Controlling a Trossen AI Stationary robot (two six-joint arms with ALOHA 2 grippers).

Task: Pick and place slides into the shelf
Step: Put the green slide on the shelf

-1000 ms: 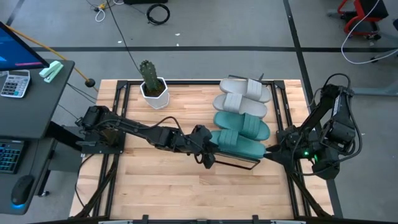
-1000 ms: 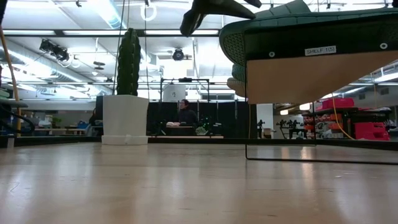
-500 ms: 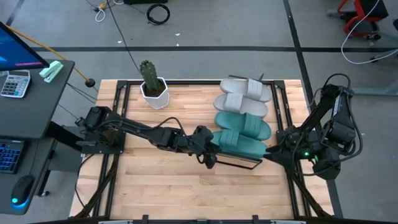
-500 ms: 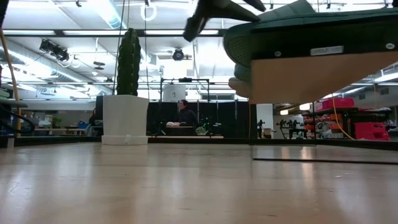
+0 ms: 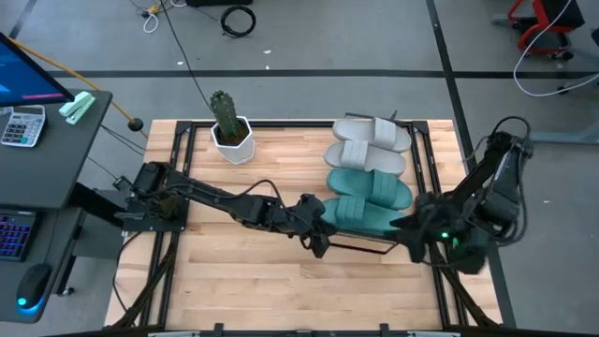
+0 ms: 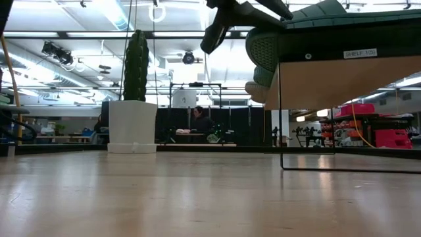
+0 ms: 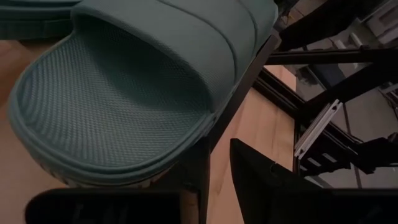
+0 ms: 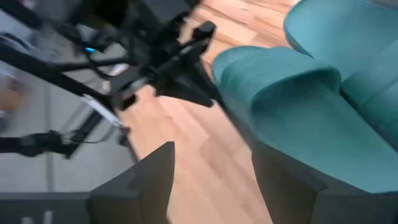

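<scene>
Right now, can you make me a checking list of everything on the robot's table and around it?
Surface: slatted wooden tabletop, mostly bare at the front.
Job's things: two light grey slides and two teal slides lie side by side on the shelf.
Clutter: a cactus in a white pot near the back edge.
Grippers: left gripper at the nearest teal slide's end and the shelf's edge; whether it grips cannot be told. Right gripper open, at the other end of that slide.
Cables: a coiled black cable on the floor; a white one far right.
Surroundings: a desk with a calculator; a person far behind.
</scene>
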